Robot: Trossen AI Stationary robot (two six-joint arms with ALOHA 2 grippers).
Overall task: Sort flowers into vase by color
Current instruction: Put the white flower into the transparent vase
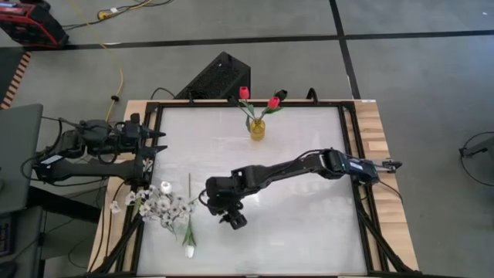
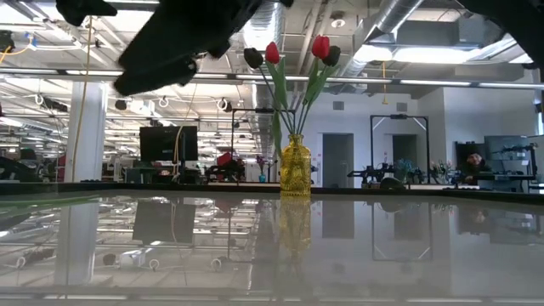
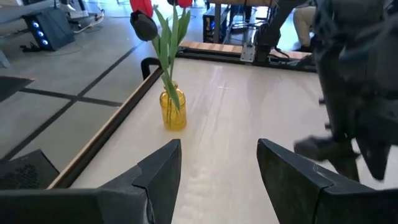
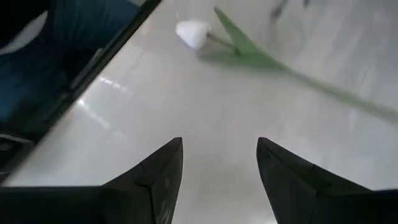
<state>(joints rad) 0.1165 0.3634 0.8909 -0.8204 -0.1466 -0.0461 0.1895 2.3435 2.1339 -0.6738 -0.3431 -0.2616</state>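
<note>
A white table (image 1: 309, 232) seen from above, with 2 dark robot arms. At upper center stands 1 yellow glass vase (image 1: 257, 129) holding 2 red tulips (image 1: 273, 102), close to the table's far edge. At lower left lie the unsorted flowers: 1 bushy spray of tiny white blossoms (image 1: 166, 207), 1 white tulip bud (image 1: 165, 187) beside it, and 1 white tulip (image 1: 189, 250) near the bottom edge, its stem running up the frame. The right claw (image 1: 230, 220) hovers just right of these flowers, fingers half open and holding nothing. The left claw (image 1: 157, 147) waits over the table's left edge, also half open and empty. The center and right half of the table are open surface.
</note>
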